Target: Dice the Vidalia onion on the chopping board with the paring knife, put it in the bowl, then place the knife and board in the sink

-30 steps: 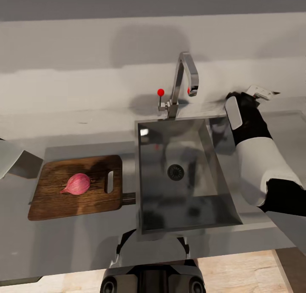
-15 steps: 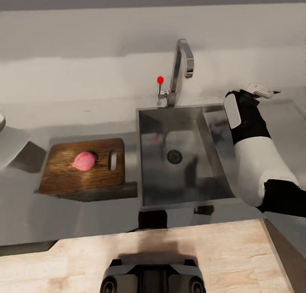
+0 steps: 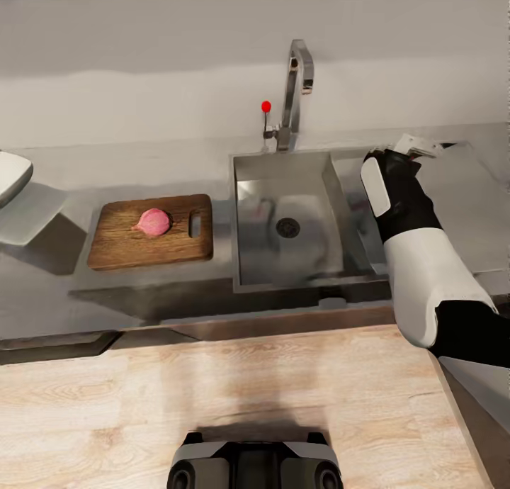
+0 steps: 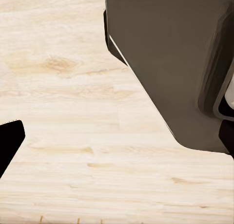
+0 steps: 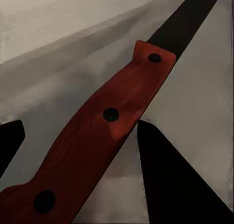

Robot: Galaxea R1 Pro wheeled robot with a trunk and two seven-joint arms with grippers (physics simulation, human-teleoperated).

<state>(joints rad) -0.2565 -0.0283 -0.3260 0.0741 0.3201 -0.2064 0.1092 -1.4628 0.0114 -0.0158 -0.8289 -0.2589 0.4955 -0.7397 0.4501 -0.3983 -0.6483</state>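
Up close, the right wrist view shows the paring knife, riveted red-wood handle and dark blade, between the right gripper's spread fingers; overhead, the pink Vidalia onion lies on the wood-grain chopping board

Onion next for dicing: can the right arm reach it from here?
Probably not: the onion sits on the board left of the sink, while the right gripper is beyond the sink's far side.

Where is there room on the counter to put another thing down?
Bare counter lies in front of the chopping board, and more between the bowl and the sink. Right of the sink it is crowded by the right arm.
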